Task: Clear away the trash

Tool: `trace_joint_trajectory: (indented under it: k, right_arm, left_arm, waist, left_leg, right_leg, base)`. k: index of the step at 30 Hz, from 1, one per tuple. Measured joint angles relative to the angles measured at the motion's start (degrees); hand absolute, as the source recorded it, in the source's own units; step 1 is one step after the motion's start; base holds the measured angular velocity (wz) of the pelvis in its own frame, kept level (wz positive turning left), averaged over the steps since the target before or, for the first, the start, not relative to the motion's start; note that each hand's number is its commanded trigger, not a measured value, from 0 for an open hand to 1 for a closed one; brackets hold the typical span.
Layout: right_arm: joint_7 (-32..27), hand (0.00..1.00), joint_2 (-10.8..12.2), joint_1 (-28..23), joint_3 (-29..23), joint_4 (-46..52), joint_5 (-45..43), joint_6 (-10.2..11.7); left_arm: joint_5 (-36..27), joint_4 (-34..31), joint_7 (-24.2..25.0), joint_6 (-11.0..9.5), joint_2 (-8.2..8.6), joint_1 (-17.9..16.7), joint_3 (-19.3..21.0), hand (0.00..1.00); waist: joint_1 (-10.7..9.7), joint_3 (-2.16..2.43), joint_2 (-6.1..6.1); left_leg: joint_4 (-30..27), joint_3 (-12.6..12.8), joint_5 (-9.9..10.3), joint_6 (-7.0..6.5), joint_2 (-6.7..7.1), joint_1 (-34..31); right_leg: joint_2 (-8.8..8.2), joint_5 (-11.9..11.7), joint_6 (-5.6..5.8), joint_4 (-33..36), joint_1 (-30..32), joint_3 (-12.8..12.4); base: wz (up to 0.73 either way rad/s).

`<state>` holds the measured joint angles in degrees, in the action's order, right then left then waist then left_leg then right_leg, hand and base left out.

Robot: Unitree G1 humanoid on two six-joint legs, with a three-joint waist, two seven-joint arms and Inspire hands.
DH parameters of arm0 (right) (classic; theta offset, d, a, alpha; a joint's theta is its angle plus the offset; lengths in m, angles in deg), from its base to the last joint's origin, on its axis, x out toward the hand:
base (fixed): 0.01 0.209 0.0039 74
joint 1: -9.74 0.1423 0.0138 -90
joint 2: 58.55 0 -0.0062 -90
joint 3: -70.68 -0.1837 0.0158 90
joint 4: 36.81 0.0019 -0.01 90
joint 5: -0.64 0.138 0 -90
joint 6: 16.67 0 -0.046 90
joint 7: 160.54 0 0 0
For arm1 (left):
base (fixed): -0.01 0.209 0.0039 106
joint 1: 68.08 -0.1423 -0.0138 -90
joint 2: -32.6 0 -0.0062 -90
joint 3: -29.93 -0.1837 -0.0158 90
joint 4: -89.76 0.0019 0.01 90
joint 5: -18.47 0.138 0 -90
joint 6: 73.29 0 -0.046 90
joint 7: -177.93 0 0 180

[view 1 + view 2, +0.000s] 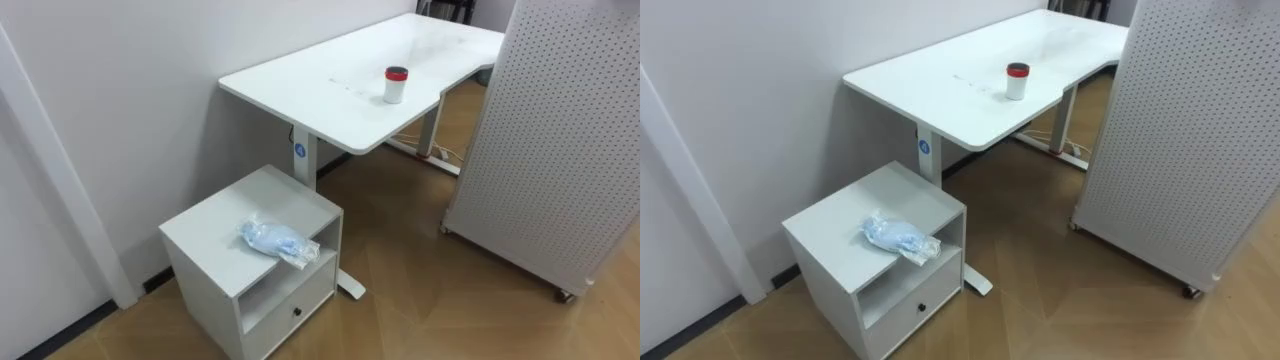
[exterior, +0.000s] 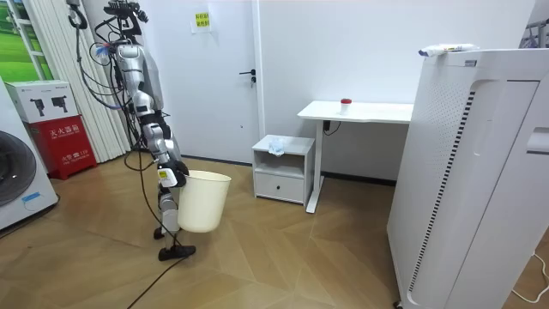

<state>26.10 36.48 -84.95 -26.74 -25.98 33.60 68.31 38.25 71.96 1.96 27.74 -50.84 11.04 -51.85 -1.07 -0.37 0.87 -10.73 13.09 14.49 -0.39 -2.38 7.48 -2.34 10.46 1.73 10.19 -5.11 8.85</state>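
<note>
The garbage is a crumpled pale blue plastic bag [image 1: 275, 240] lying at the middle of the front edge of a low white cabinet's top [image 1: 215, 235]; in the room view the bag [image 2: 274, 146] shows as a small lump on that cabinet. I stand a few steps from the cabinet, on the room view's left, facing it. A cream waste bin [image 2: 206, 202] hangs off the floor in front of my legs, with my right hand [image 2: 169, 176] shut on its rim.
A white desk [image 1: 330, 80] stands to the right of the cabinet against the wall, with a small white cup with a red lid [image 1: 396, 85] on it. A tall white perforated panel on castors [image 1: 560, 140] stands to the right. Wooden floor lies between.
</note>
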Motion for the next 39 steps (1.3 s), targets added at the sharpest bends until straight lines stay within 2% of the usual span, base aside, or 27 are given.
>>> trace_joint_trajectory:
  k: [7,11,17,21,23,25,26,27,28,29,30,31,32,33,34,35,36,37,38,39]
  right_arm:
    - [0.5,1.0,0.1,0.4,1.7,0.4,0.0,0.0]
    - [0.9,1.0,0.3,0.9,3.0,0.5,0.0,0.0]
    - [1.0,1.0,0.3,0.7,3.9,1.2,0.0,-0.1]
    - [1.2,1.0,0.3,0.6,3.8,1.4,0.0,-0.1]
    - [1.7,1.0,0.4,0.7,3.8,1.4,-0.4,-0.1]
    - [2.3,1.0,0.4,1.4,2.5,1.3,-2.6,-0.3]
    - [2.6,1.0,0.4,1.4,2.1,1.3,-3.2,-0.3]
    - [3.0,1.0,0.2,1.3,2.1,1.4,-3.5,-0.4]
    - [2.9,1.0,0.0,0.9,2.1,1.3,-3.5,-0.3]
    - [2.8,1.0,-0.3,0.6,2.1,1.3,-3.5,-0.3]
    - [2.5,1.0,-0.6,0.3,1.7,1.3,-3.5,0.0]
    - [2.1,1.0,-0.7,0.1,1.6,1.4,-3.5,0.2]
    - [2.0,1.0,-0.8,-0.1,1.5,1.3,-3.3,0.2]
    - [1.5,1.0,-1.2,-0.7,1.5,1.2,-2.3,0.1]
    - [1.4,1.0,-1.7,-1.4,1.5,1.0,-1.8,0.0]
    - [1.3,1.0,-1.9,-1.5,1.5,0.9,-1.8,0.0]
    - [0.9,1.0,-2.2,-1.5,1.6,0.7,-1.6,-0.1]
    - [0.5,1.0,-2.5,-1.5,1.8,0.7,-1.5,-0.1]
    - [0.3,1.0,-2.5,-1.5,1.8,0.7,-1.6,-0.1]
    - [0.2,1.0,-2.4,-1.8,1.8,0.7,-1.6,-0.1]
  left_arm:
    - [0.0,-0.3,0.0,0.0,-0.06,1.2,-0.5,0.0]
    - [0.0,-1.3,-0.1,-0.1,-0.1,1.8,-0.7,0.0]
    - [0.0,-1.2,-0.1,-0.1,-0.28,1.9,-1.7,0.0]
    - [1.3,-1.4,-0.1,-0.2,-0.44,2.0,-1.5,0.0]
    - [1.3,-1.2,-0.1,-0.3,-0.58,2.0,-1.1,0.0]
    - [1.1,0.1,0.0,-0.5,-1.07,2.0,0.0,0.0]
    - [1.1,0.5,0.1,-0.5,-1.28,2.0,0.1,0.0]
    - [1.0,0.8,0.3,-0.5,-1.6,2.0,0.1,0.0]
    - [0.6,0.8,0.4,-0.6,-1.69,2.0,0.2,0.0]
    - [0.3,0.7,0.4,-0.6,-1.61,1.9,0.3,0.0]
    - [-0.4,0.5,0.5,-0.6,-1.57,1.6,0.4,0.0]
    - [-0.6,0.4,0.5,-0.6,-1.63,0.9,0.5,0.0]
    - [-0.5,0.4,0.5,-0.6,-1.59,0.6,0.5,0.0]
    - [-0.5,0.2,0.7,-0.6,-1.31,0.4,0.5,0.0]
    - [-0.4,-0.5,0.9,-0.6,-1.08,0.2,0.4,0.0]
    - [-0.2,-0.7,0.9,-0.6,-1.04,-0.1,0.4,0.0]
    - [-0.1,-0.8,1.0,-0.6,-1.04,-0.7,0.5,0.0]
    - [-0.6,-0.8,1.0,-0.5,-1.03,-1.5,0.4,0.0]
    - [-1.0,-0.9,1.0,-0.5,-1.04,-2.0,0.5,0.0]
    - [-1.4,-1.0,1.0,-0.5,-1.16,-2.5,0.6,0.0]
  waist:
    - [0.0,0.14,0.46]
    - [0.4,0.09,1.19]
    - [0.8,0.03,1.62]
    - [1.4,0.08,1.82]
    - [1.6,-0.04,2.0]
    - [1.8,-0.09,1.74]
    - [1.8,-0.08,1.74]
    - [2.1,-0.09,1.76]
    - [2.6,-0.03,1.43]
    - [3.0,0.01,0.99]
    - [2.6,-0.02,0.39]
    - [2.1,-0.12,0.61]
    - [1.7,-0.23,1.11]
    - [0.9,-0.28,1.21]
    - [0.6,-0.25,1.31]
    - [0.6,-0.21,1.43]
    - [1.3,0.06,1.87]
    - [2.0,0.05,1.87]
    - [2.1,0.03,1.87]
    - [2.0,0.04,2.02]
  left_leg:
    - [-0.1,-0.7,0.0,0.0,0.13,-0.4]
    - [-0.5,-0.7,0.0,0.0,0.07,-1.3]
    - [-0.8,-0.7,0.0,0.01,-0.06,-1.9]
    - [-3.6,-0.6,0.9,0.66,-1.16,-3.1]
    - [-5.9,-0.3,2.1,1.22,-2.17,-3.4]
    - [-12.2,0.5,5.6,2.33,-4.69,-5.3]
    - [-14.2,0.6,6.3,2.71,-5.15,-6.0]
    - [-18.8,0.7,7.1,3.42,-6.56,-7.5]
    - [-25.3,0.7,6.9,3.38,-8.33,-10.0]
    - [-28.6,0.4,6.7,3.09,-9.33,-11.1]
    - [-32.8,-1.6,5.7,2.68,-10.17,-12.9]
    - [-36.5,-3.3,3.6,1.78,-10.06,-14.4]
    - [-38.3,-3.9,2.4,1.36,-9.74,-15.6]
    - [-39.2,-4.4,2.6,0.78,-8.23,-17.9]
    - [-37.7,-3.8,2.8,0.35,-5.87,-20.9]
    - [-36.0,-3.6,2.8,0.36,-4.72,-22.3]
    - [-30.5,-3.5,2.2,0.65,-2.29,-24.4]
    - [-23.4,-3.3,0.5,1.24,-0.58,-26.1]
    - [-19.4,-2.8,-0.8,1.31,-0.33,-26.7]
    - [-13.6,-2.2,-4.9,0.87,0.07,-28.0]
  right_leg:
    - [-0.01,0.0,-0.04,-0.4,0.3,-0.1]
    - [0.02,0.0,-0.05,-0.4,1.0,-0.1]
    - [-0.01,0.0,-0.07,-0.3,1.4,0.3]
    - [0.11,0.6,-0.76,1.5,2.2,1.2]
    - [0.65,1.5,-1.39,3.4,2.6,1.8]
    - [1.89,4.2,-2.7,8.3,4.5,2.4]
    - [2.14,4.9,-3.11,9.6,5.0,2.4]
    - [2.73,6.6,-3.74,11.2,5.6,2.3]
    - [3.25,7.7,-4.9,12.4,5.8,1.8]
    - [3.67,7.9,-5.32,12.9,5.7,1.4]
    - [4.36,8.5,-5.95,13.8,5.2,1.3]
    - [4.52,9.3,-6.49,14.2,4.1,1.0]
    - [4.47,9.8,-6.8,14.6,3.6,0.5]
    - [4.32,10.5,-7.35,14.8,3.2,-0.4]
    - [3.83,11.0,-7.63,14.9,3.1,-0.9]
    - [3.46,11.2,-7.63,14.8,3.1,-1.1]
    - [2.99,11.4,-7.58,14.6,2.9,-2.0]
    - [2.35,11.8,-7.8,14.5,2.5,-2.3]
    - [2.25,12.1,-7.68,14.3,2.1,-2.4]
    - [2.23,12.9,-7.21,14.2,1.3,-2.8]
  base:
    - [0.0]
    - [-0.02]
    - [0.02]
    - [0.0]
    - [-0.13]
    - [-0.34]
    - [-0.24]
    - [-0.22]
    - [-0.25]
    - [-0.27]
    - [-0.08]
    - [0.07]
    - [0.32]
    - [0.42]
    - [0.35]
    - [0.0]
    - [-0.39]
    - [-0.49]
    - [-0.41]
    - [-0.26]
